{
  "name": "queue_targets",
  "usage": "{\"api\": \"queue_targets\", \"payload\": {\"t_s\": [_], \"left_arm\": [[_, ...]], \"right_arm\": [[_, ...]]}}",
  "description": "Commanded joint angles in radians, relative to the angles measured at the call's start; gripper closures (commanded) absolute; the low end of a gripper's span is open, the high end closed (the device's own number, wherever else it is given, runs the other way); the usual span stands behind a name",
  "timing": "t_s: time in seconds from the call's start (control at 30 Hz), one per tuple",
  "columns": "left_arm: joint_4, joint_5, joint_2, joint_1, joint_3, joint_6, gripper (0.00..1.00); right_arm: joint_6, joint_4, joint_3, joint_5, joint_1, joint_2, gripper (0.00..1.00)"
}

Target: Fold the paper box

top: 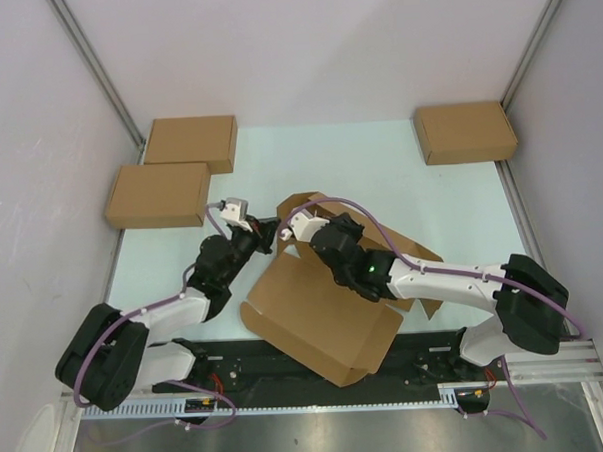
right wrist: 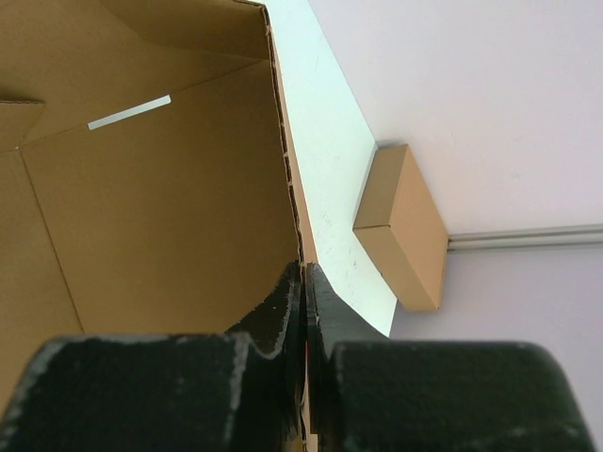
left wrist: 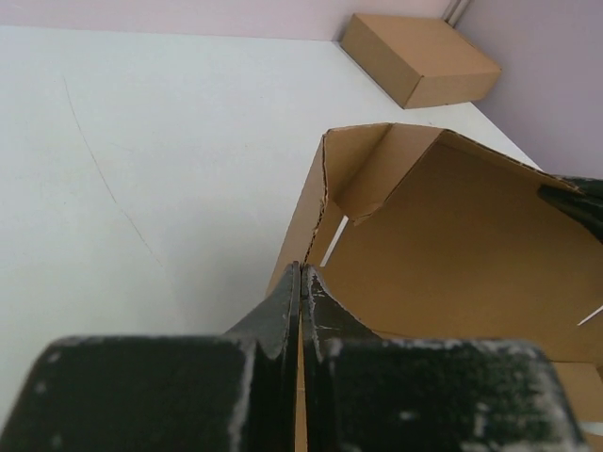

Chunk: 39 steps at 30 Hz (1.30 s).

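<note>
The paper box (top: 320, 315) is a brown cardboard piece lying half-formed in the middle of the table, its flaps spread toward the near edge. A raised wall stands at its far left corner. My left gripper (top: 271, 233) is shut on that wall's edge; in the left wrist view a sliver of cardboard shows between the fingers (left wrist: 301, 275), with the box's inside (left wrist: 452, 254) to their right. My right gripper (top: 299, 226) is shut on an upright wall close by. In the right wrist view its jaws (right wrist: 303, 273) pinch the wall's edge, and the box's inside (right wrist: 160, 207) lies to the left.
Three closed brown boxes lie on the pale green table: two at the far left (top: 190, 144) (top: 158, 195) and one at the far right (top: 465, 132). White walls with metal rails enclose the table. One of these boxes also shows in each wrist view (left wrist: 419, 58) (right wrist: 405, 226).
</note>
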Motion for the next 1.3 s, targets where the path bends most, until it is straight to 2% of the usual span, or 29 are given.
{"api": "queue_targets", "payload": {"t_s": [0.0,0.43,0.67,0.9,1.27], "left_arm": [[0.026,-0.113,-0.060,-0.054,-0.011,-0.053,1.00],[0.072,-0.322,-0.068,-0.166,-0.136,-0.215,1.00],[0.129,-0.357,-0.028,-0.223,-0.151,-0.269,1.00],[0.158,-0.397,0.015,-0.324,-0.130,-0.285,1.00],[0.241,-0.432,0.104,-0.389,-0.110,-0.337,1.00]], "right_arm": [[0.051,-0.042,0.009,-0.019,0.025,0.024,1.00],[0.023,-0.016,0.011,0.038,0.079,0.046,1.00],[0.016,-0.023,0.009,0.066,0.103,0.050,1.00],[0.013,-0.035,0.009,0.080,0.119,0.052,1.00],[0.013,-0.063,0.007,0.101,0.145,0.058,1.00]]}}
